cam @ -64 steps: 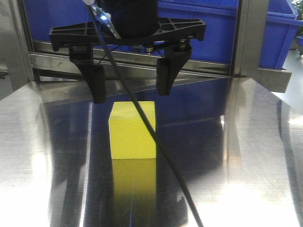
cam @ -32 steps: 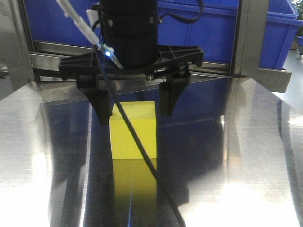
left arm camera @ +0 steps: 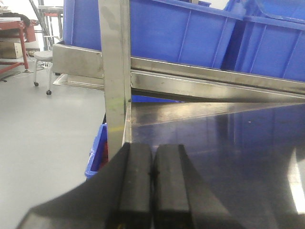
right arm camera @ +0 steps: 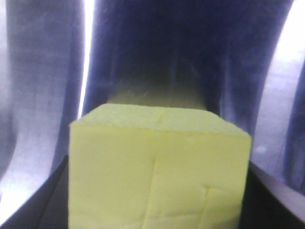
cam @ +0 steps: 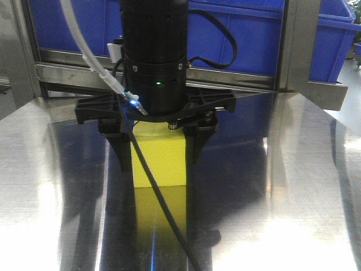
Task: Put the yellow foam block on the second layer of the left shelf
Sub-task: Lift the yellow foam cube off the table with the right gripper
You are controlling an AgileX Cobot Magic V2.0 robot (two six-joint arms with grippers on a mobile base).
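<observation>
In the front view, the right end effector [cam: 159, 164] stands spread, one finger on each side of the yellow foam block [cam: 167, 161], which rests on the shiny tabletop [cam: 293, 186]. The left wrist view shows the left end effector [left arm camera: 152, 155] clenched on nothing. In the right wrist view, the block fills the lower middle of the frame.

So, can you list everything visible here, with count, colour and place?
shiny steel table: one, silver, in the foreground.
yellow foam cube: one, bright yellow, on the table.
blue plastic bins: at least two, blue, on the rack behind.
upright steel posts: two, silver, at the table's edge.
wheeled stool: one, pale, on the floor.
black cable: one, black, across the cube.
right end effector: one, black, straddling the cube.
left end effector: one, black, shut, empty.
</observation>
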